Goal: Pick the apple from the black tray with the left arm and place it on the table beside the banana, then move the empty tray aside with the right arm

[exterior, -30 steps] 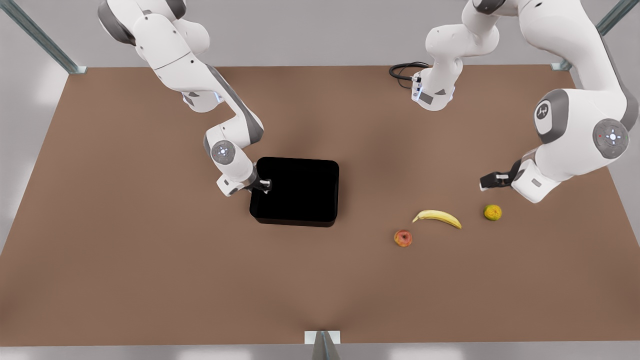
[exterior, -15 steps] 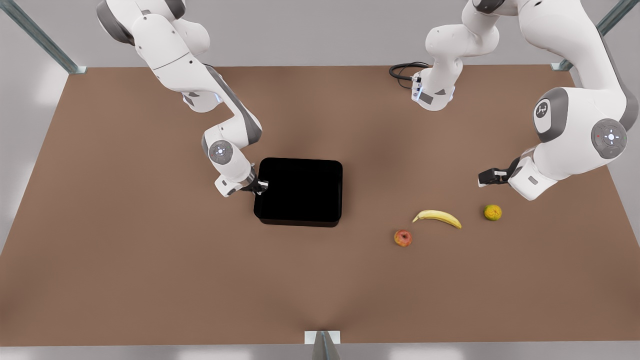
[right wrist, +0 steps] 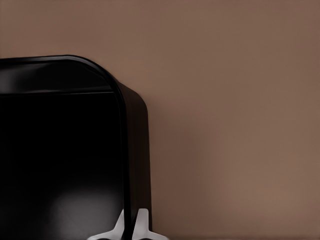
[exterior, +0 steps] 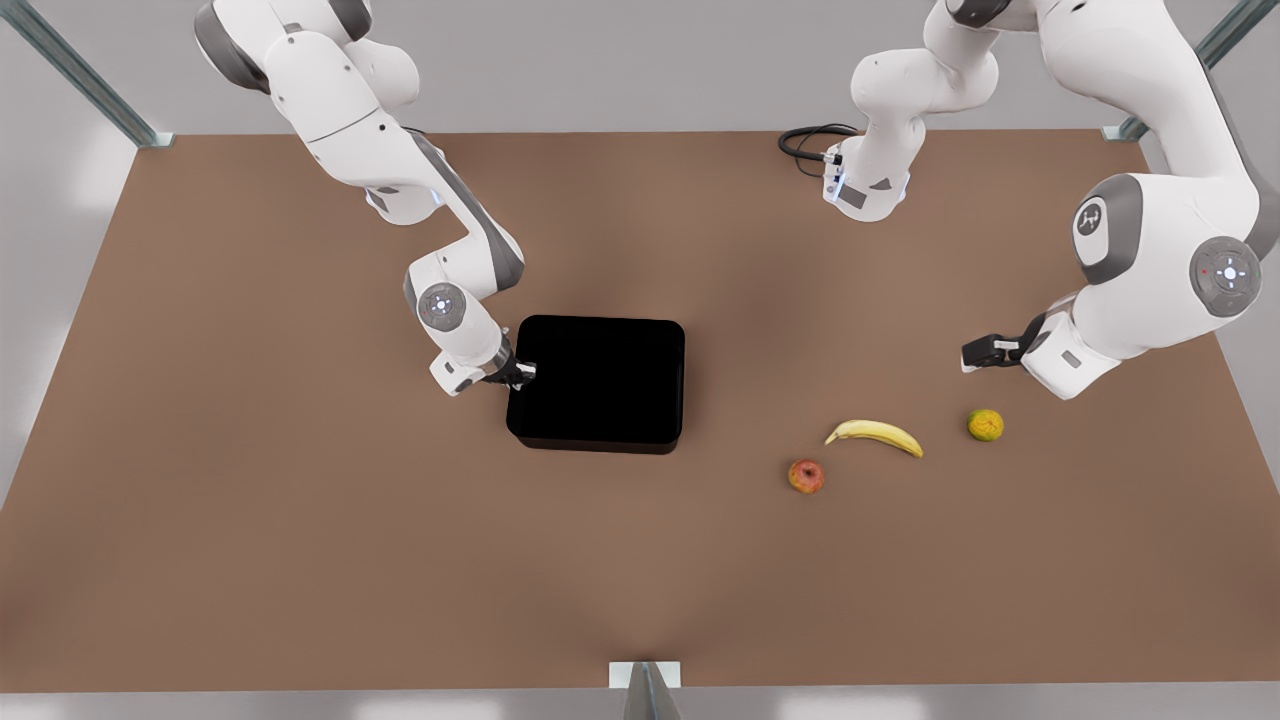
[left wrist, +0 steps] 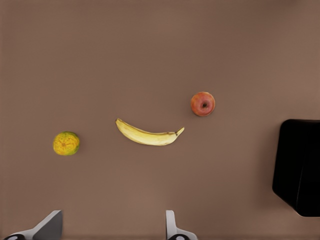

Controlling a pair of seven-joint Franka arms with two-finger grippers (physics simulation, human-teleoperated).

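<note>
Pinching black tray [exterior: 600,385] wall, right tool [exterior: 522,374]

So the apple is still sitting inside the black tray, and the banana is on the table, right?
Not quite. The apple is out of the black tray; it lies on the table beside the banana, as the front view shows. The right gripper grips the tray's wall; the left gripper waits, open, near the fruit.

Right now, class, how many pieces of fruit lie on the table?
3, all toward the front view's right of the table: the apple, the banana beside it, and the citrus fruit beyond. None seems hidden.
</note>
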